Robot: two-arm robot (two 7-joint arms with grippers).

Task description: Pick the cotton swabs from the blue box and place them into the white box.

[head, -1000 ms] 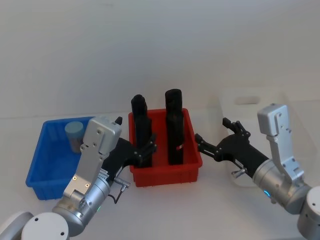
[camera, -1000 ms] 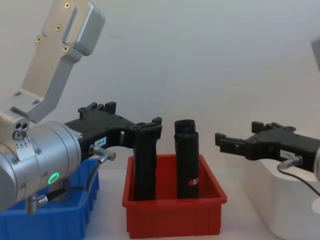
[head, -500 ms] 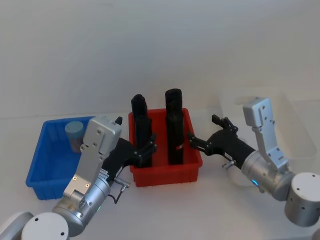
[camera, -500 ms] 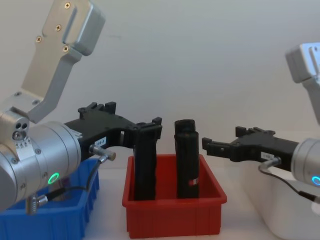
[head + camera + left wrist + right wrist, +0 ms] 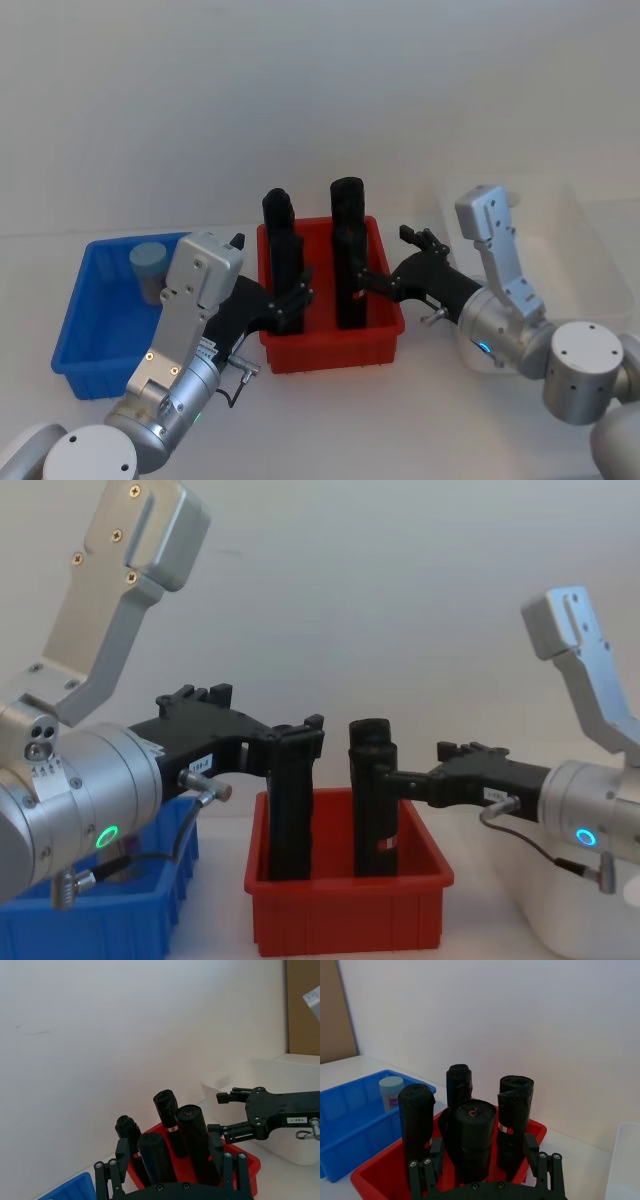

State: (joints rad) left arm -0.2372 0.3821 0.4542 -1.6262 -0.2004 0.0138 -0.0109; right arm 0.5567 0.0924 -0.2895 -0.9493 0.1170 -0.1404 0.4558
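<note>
One tub of cotton swabs [image 5: 148,268] with a pale blue lid stands in the far corner of the blue box [image 5: 95,325]; the right wrist view shows the tub [image 5: 390,1091] there too. The white box [image 5: 585,245] stands at the right. My left gripper [image 5: 297,297] is open, held between the blue box and the red bin, its fingertips beside a black upright object. My right gripper [image 5: 385,257] is open with nothing in it. It reaches left from the white box to the red bin's right side, close to the taller black object. In the chest view its tip [image 5: 400,778] is level with that object.
A red bin [image 5: 330,345] sits between the two boxes and holds tall black upright objects [image 5: 347,250]. They rise well above its rim and stand between my two grippers. A plain white wall is behind the table.
My right arm has swung left, from over the white box to the red bin's right side, its gripper still open. The left arm has not moved.
</note>
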